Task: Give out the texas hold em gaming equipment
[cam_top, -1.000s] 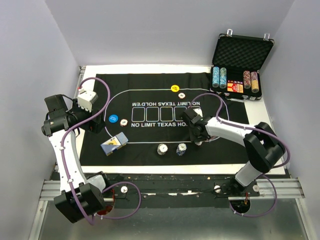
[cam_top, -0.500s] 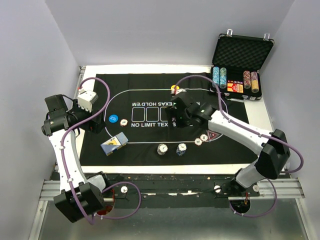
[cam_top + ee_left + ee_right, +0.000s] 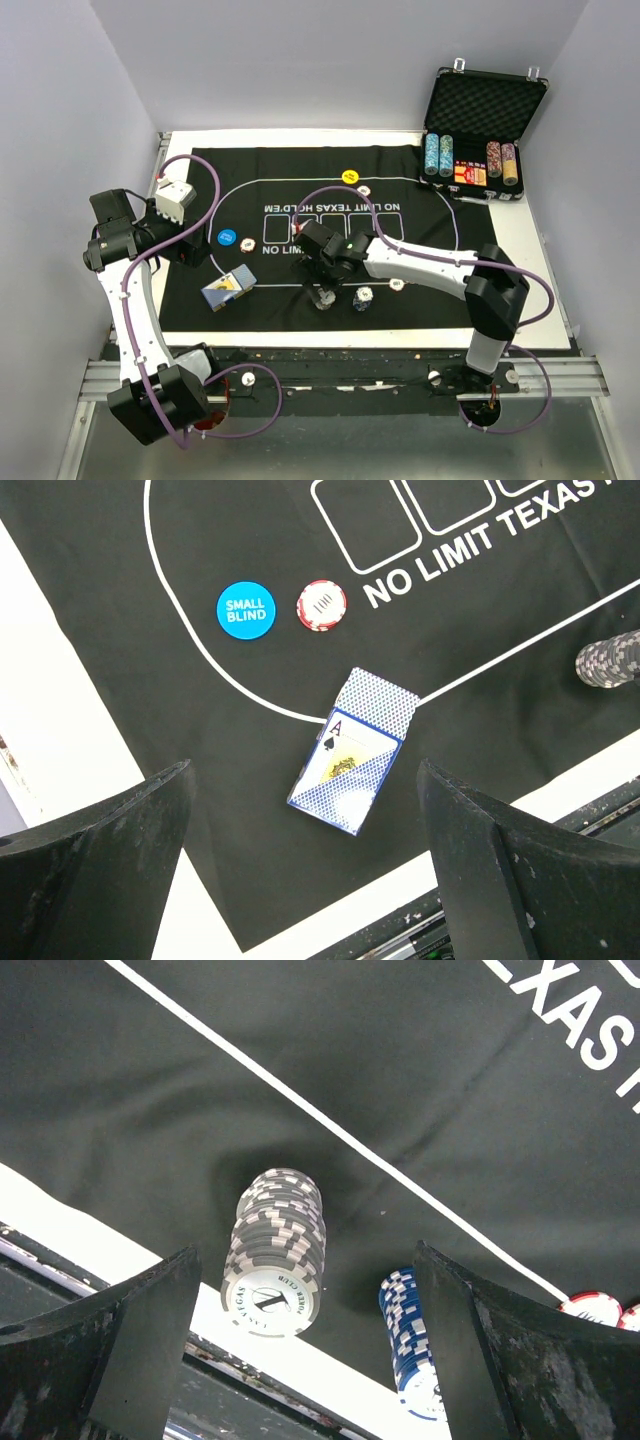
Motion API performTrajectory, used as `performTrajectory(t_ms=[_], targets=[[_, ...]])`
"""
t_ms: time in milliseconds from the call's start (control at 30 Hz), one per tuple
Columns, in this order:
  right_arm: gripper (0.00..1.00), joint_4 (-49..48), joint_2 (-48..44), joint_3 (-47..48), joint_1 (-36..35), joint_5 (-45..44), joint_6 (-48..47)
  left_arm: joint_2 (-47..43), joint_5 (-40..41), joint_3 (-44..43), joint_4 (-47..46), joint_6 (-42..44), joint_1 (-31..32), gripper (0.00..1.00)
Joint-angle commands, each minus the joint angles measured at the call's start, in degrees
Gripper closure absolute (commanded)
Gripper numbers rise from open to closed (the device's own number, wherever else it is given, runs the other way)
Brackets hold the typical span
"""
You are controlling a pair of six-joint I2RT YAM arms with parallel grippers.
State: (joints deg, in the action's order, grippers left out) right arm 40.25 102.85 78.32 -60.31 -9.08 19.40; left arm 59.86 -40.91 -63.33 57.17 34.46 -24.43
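The blue-backed deck box [image 3: 228, 289] lies on the mat's near left, and in the left wrist view the box [image 3: 353, 752] has an ace showing. My left gripper [image 3: 305, 880] hangs open above and short of it, holding nothing. A blue small-blind disc [image 3: 246, 610] and a red chip [image 3: 321, 604] lie beyond. A grey chip stack [image 3: 274, 1255] and a blue stack [image 3: 415, 1345] stand near the mat's front edge. My right gripper [image 3: 305, 1258] is open above the grey stack, empty. A yellow disc [image 3: 349, 177] lies at the far side.
A black felt mat [image 3: 440, 300] covers the white table. An open black case [image 3: 485, 110] with chip rows stands at the back right. Red chips [image 3: 398, 284] lie right of the blue stack [image 3: 364, 298]. The right arm stretches across the mat's middle.
My right gripper opened, left red chips on the mat's near right, and swung left across the mat to above the grey stack. The left arm has not moved.
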Motion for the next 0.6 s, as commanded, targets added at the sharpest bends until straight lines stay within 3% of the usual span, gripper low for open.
performTrajectory(t_ms=[0,333,567], targets=[[0.06,0.9,0.7,0.5,-0.6,1.3,-0.5,-0.3,-0.9,-1.2,1.1,0.3,-0.5,0.01],[0.13,-2.5,1.8,-3.5,-1.8,3.4,2.4,-0.4,-0.4,-1.0,0.8,0.5,-0.4,0.01],[0.28,-3.4,1.4,-4.2,-1.8,2.5,3.2,-0.6,-0.3,-1.1,0.6,0.2,-0.4,0.01]])
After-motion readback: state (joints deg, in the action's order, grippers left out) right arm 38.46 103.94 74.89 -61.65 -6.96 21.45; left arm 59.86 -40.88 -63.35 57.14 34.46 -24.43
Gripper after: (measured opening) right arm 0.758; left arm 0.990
